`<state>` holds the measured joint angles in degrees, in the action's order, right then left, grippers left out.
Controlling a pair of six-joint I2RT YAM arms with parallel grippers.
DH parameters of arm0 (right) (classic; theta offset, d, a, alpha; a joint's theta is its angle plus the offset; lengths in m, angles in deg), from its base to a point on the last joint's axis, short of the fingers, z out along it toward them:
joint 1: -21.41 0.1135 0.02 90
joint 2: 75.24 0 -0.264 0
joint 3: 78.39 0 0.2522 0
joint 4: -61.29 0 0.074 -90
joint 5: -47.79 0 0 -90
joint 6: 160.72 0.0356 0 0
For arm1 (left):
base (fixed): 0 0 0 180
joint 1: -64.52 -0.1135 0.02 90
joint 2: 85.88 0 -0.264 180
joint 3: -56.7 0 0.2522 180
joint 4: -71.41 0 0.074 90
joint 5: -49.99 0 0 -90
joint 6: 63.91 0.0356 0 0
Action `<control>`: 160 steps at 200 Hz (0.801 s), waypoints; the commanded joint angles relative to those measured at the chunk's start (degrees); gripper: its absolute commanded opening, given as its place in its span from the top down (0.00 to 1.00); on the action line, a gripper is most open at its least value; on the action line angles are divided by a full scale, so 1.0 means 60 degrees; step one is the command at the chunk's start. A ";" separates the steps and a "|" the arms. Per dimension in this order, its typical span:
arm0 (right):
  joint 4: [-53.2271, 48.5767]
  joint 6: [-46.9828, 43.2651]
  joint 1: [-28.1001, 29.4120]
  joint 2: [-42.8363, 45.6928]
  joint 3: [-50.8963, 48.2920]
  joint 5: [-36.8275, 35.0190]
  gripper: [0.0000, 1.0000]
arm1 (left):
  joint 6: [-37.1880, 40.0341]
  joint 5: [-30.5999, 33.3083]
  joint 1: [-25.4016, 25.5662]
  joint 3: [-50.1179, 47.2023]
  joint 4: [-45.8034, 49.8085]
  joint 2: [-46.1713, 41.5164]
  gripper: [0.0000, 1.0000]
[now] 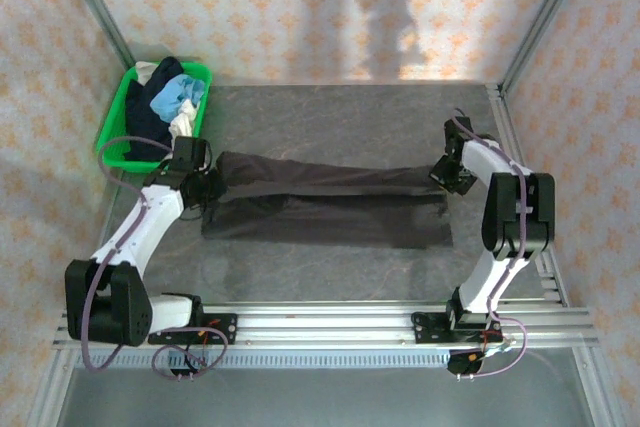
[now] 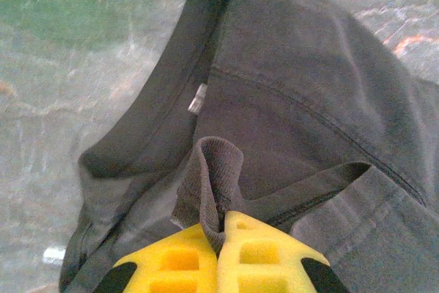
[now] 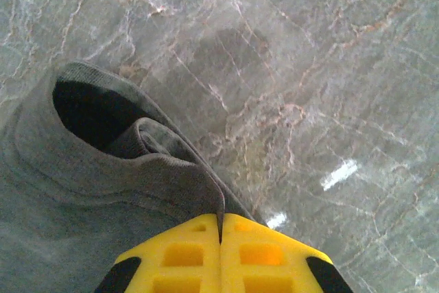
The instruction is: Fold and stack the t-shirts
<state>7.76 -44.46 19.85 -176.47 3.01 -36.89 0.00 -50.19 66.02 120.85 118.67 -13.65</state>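
Both fingers [image 2: 171, 264] [image 3: 182, 260] pinch trouser [image 1: 330, 215] edges — bare table [image 1: 330, 117] beyond.

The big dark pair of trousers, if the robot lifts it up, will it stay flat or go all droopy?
Probably droopy: the dark pair of trousers creases and drapes between the left gripper and right gripper, each pinching an end. It likely won't slip, since cloth bunches in each shut gripper. It looks thin, so probably light.
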 commanded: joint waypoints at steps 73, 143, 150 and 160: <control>0.0102 -0.0295 -0.0062 0.1249 -0.1347 -0.0293 0.91 | -0.0257 0.0422 0.0146 -0.0878 -0.0320 0.0445 1.00; -0.0882 -0.0260 -0.0064 0.2384 -0.1052 -0.1321 0.71 | -0.0701 0.0665 0.0822 -0.1443 -0.0205 0.0076 1.00; -0.0695 -0.0195 -0.0031 0.2620 -0.1173 -0.1085 0.69 | -0.0976 0.0723 0.0955 -0.1518 -0.0195 0.0036 1.00; -0.0267 0.0034 0.0183 0.2880 -0.1402 -0.0832 0.67 | -0.1075 0.0786 0.1084 -0.1607 -0.0149 0.0046 1.00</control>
<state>5.20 -46.07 19.85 -164.32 -4.56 -41.37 -3.52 -48.59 70.55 112.90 116.83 -11.77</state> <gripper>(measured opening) 0.309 0.046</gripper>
